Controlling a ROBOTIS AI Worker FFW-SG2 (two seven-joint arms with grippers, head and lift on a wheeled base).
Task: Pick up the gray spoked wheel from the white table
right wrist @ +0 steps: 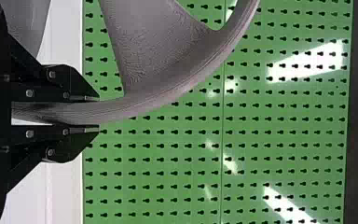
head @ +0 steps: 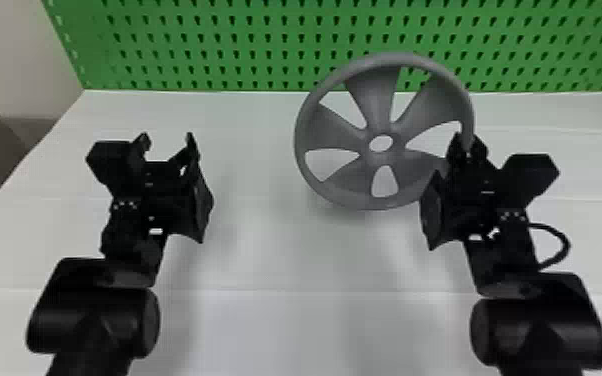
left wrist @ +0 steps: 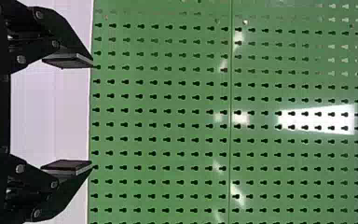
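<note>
The white table is the largest item. It fills most of the head view, its bare surface crossed by faint straight seams. Behind its far edge stands a green pegboard with rows of keyhole-shaped slots. Bright reflections lie on the pegboard in both wrist views. A pale wall adjoins at the far left corner.

Both black arms enter from the bottom edge of the head view and extend forward over the table, roughly parallel and well apart. The right arm carries a looped black cable on its outer side, near the wrist. The left arm is parked over the left part of the table.

The gray spoked wheel is right of center, in front of the pegboard. It is tilted up, its five broad spokes facing the robot around an open hub. Whether its lower rim touches the table cannot be determined.

The right gripper is clamped on the wheel's right-hand rim; in the right wrist view the rim lies between its two fingers, one against each side. The left gripper points toward the pegboard, its fingers spread wide and holding nothing.
</note>
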